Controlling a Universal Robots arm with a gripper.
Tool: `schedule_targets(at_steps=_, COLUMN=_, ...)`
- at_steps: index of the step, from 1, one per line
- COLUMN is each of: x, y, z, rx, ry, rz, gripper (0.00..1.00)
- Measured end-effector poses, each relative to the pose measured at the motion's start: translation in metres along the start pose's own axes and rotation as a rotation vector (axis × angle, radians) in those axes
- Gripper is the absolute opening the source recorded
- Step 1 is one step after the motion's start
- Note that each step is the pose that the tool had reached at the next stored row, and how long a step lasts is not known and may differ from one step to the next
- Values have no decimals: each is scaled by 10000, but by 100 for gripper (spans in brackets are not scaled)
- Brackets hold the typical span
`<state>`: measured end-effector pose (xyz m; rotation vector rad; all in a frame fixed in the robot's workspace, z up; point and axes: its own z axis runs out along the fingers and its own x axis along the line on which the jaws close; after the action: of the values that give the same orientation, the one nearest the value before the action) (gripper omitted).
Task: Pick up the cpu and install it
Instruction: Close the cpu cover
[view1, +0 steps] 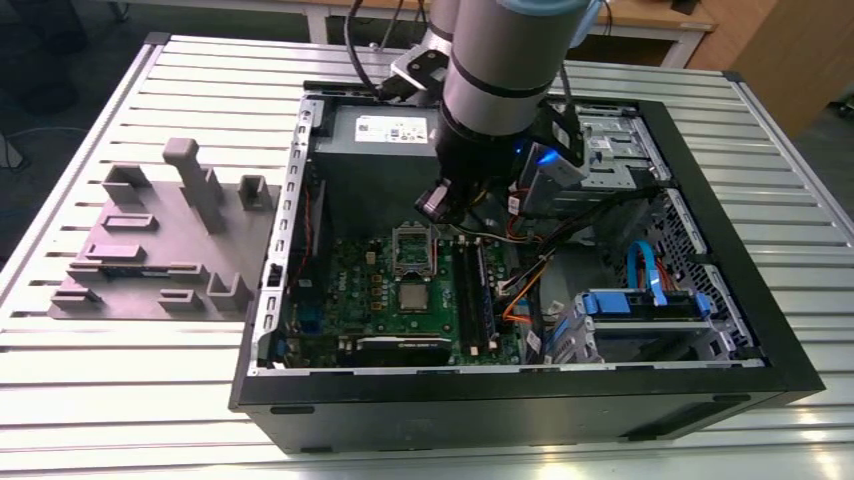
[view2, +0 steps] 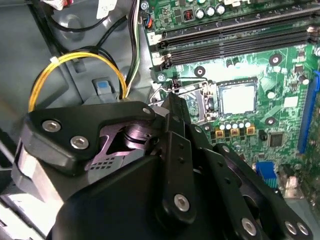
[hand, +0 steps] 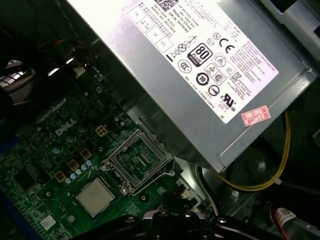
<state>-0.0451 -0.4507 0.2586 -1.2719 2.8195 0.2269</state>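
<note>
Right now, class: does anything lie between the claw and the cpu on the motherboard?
Nothing visible does. The cpu lies uncovered on the motherboard beside the socket frame, and the claw hangs above that frame.

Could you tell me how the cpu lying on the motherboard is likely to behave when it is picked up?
The cpu looks thin, flat and metal-topped, so probably stiff, light, and rather slippery. Lying flush on the motherboard, its edges offer little purchase.

Lab: slotted aluminium table (view1: 107, 380), open PC case (view1: 534, 400), robot arm (view1: 507, 70).
</note>
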Motion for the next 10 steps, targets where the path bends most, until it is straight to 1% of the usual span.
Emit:
schedule_targets(at_steps=2, x=-1, y=-5, z=18, rx=-16, ry=19, rz=-158, gripper=11)
schedule_targets(at_steps=6, x=-16, y=-34, z=65, rx=-46, ry=-6, rz=-199, gripper=11)
schedule_targets(at_steps=10, x=-38, y=-72, z=130, rx=-56, ry=-16, rz=-207, gripper=11)
